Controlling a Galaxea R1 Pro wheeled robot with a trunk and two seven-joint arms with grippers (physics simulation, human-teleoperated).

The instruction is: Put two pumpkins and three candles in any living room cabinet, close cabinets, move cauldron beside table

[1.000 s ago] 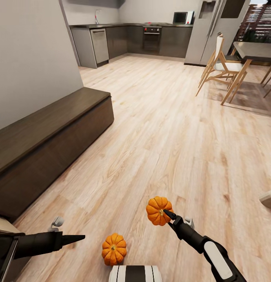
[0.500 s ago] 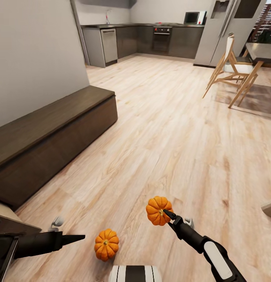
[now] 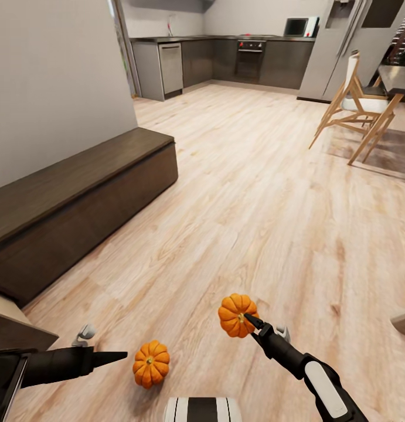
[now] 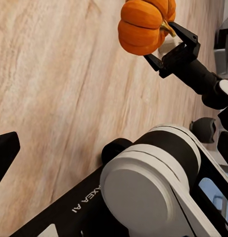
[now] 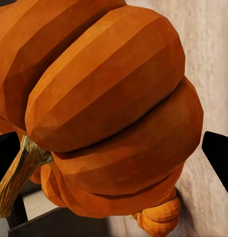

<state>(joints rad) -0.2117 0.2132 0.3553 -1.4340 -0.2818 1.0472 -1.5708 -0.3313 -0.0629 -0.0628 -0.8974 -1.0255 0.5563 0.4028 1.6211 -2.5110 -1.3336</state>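
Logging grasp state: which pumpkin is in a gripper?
The pumpkin at the right gripper, gripped across its body off the floor; the other pumpkin sits on the planks.

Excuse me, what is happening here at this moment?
The robot's right tool holds one pumpkin across its body, above the wood floor. The second pumpkin lies on the floor close to the robot's base. The left tool is empty, pointing toward that pumpkin. The long dark cabinet stands along the wall on the left, with a front open at its near end. A kitchen and some chairs are further back.
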